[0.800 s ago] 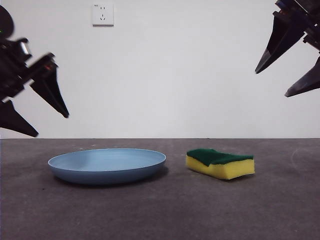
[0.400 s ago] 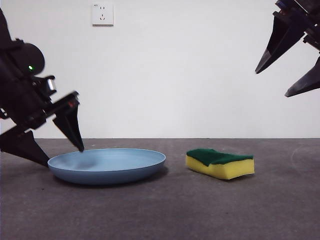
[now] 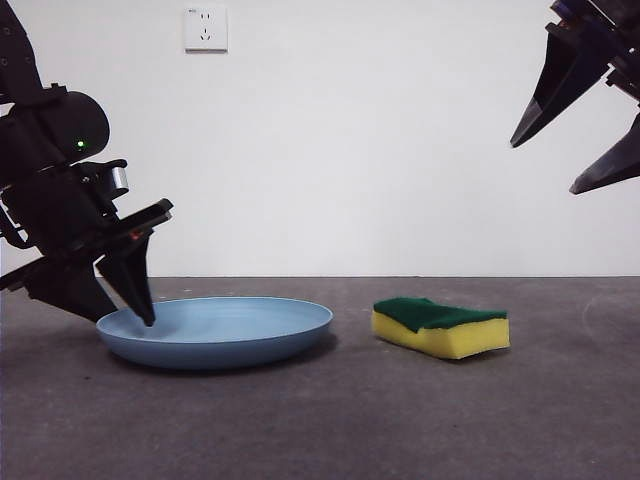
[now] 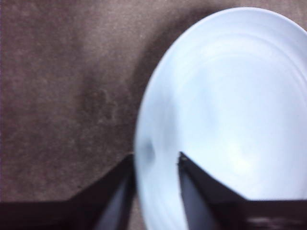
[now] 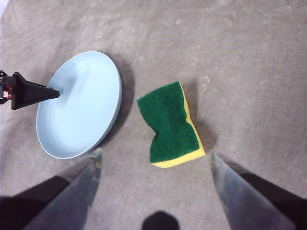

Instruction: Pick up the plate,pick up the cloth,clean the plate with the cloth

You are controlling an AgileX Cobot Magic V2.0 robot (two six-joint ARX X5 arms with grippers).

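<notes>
Front view: the left tool has dropped from high beside the wall to the plate, one jaw now inside the rim farthest from the cloth, suggesting the first pickup is about to begin. The plate rests flat on the desk.

Left wrist view: that tool's jaws straddle the plate rim, slightly apart and not yet clamped, a detail the front view hides.

Right wrist view: the right tool hangs wide open and empty above the cloth, beside the plate.
</notes>
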